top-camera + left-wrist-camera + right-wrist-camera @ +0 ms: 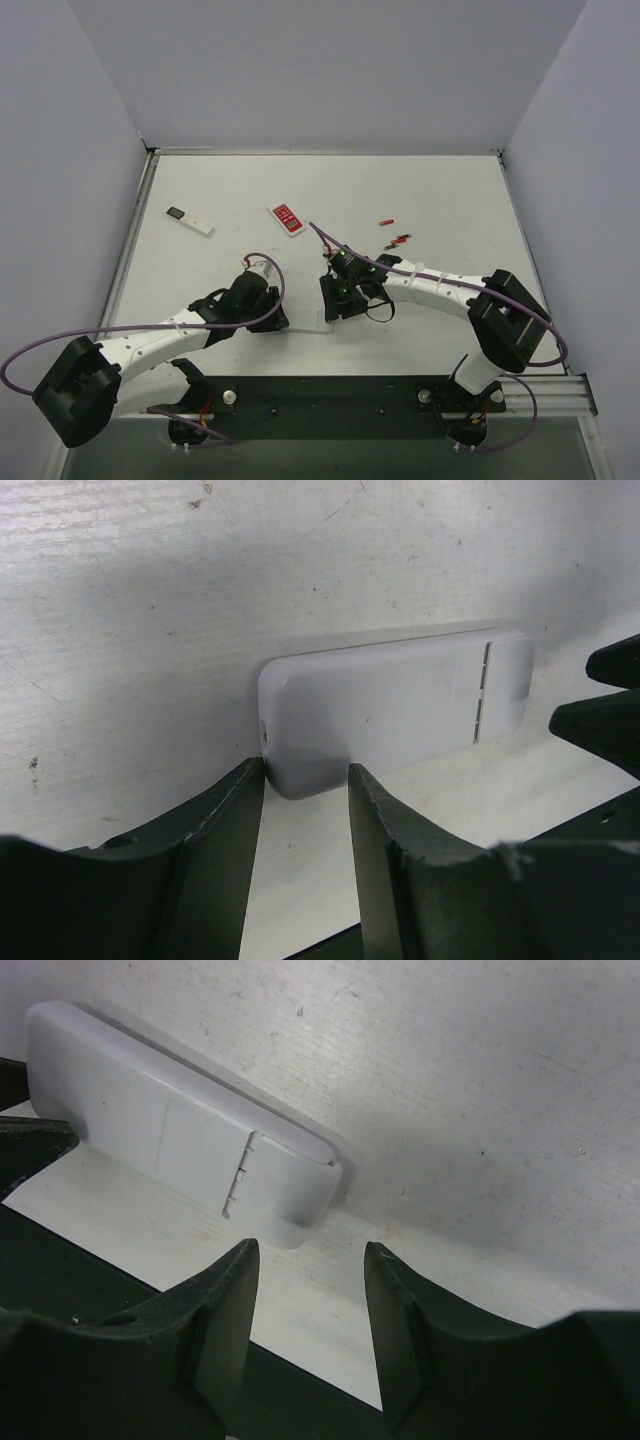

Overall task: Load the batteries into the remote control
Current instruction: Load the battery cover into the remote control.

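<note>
The left gripper's [305,780] two dark fingers [225,840] stand apart, their tips flanking one near corner of the remote control [390,710]. One tip sits right against the remote's short end and the other at its long edge. Whether either tip actually presses the plastic is hard to tell, and nothing looks clamped.

The remote lies flat on the scuffed white table [150,600] with its plain white back up. It runs away from those fingers toward a seamed end panel [505,685].

At that panel end the right gripper [310,1260] hangs with its fingers [225,1300] also spread. The gap between them holds only bare tabletop. The remote's rounded corner lies just beyond the tip of the finger on the left of the wrist view, near it but not between the two.

From above, the remote shows as a small white strip [318,322] near the front of the table, between the two grippers, which come at it from either side. Well behind them lie a red-faced remote [288,219], a slim white stick remote [190,221] and a few small red cells [400,239].
</note>
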`<state>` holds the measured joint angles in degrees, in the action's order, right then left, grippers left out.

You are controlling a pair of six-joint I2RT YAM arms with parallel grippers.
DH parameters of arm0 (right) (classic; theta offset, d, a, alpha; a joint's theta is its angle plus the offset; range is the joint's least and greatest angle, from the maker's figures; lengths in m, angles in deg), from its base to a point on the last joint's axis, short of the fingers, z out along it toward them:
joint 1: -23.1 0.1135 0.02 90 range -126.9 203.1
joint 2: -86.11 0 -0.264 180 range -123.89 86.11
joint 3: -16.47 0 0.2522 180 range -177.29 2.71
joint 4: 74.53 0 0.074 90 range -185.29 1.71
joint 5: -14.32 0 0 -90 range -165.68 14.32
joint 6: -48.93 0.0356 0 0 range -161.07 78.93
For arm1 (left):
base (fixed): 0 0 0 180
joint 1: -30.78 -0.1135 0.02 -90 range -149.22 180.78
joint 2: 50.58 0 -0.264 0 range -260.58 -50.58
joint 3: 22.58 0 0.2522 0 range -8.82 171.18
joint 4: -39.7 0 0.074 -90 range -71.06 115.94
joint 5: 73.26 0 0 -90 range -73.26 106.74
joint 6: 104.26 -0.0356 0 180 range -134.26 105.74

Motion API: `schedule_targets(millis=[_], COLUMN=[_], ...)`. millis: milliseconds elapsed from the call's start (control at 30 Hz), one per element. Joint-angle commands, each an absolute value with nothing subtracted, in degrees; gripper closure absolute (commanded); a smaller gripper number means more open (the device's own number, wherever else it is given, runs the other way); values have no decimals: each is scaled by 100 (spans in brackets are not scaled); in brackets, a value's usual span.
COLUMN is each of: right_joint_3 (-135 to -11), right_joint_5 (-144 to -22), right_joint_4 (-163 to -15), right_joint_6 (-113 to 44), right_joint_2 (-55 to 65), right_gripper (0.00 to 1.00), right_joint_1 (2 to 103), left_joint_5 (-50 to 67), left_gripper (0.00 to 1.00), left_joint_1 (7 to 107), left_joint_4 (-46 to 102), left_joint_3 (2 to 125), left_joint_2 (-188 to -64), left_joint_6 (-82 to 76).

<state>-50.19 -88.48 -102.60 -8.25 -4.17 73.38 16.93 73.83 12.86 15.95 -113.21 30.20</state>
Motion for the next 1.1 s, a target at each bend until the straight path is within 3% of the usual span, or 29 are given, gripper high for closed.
schedule_targets(millis=[0, 367, 533, 1067], right_joint_3=[-5143, -5195, -5187, -5266], right_joint_5=[-8763, -8913, -8922, -9246], right_joint_4=[-10315, -10104, -10077, -9981], right_joint_6=[-732, -635, -600, -494], right_joint_2=[-625, -890, -828, -1223], right_gripper=[59, 65, 66, 68], right_joint_1=[7302, 7240, 7240, 7170], left_joint_5=[1525, 1903, 2017, 1376], left_gripper=[51, 40, 39, 58], left_joint_1=[7411, 7359, 7245, 7130], left_joint_4=[1452, 1004, 1073, 1812], left_joint_3=[1596, 1702, 1693, 1772], left_joint_2=[-11228, -10868, -10718, -11807], left_joint_6=[3118, 3179, 3162, 2915])
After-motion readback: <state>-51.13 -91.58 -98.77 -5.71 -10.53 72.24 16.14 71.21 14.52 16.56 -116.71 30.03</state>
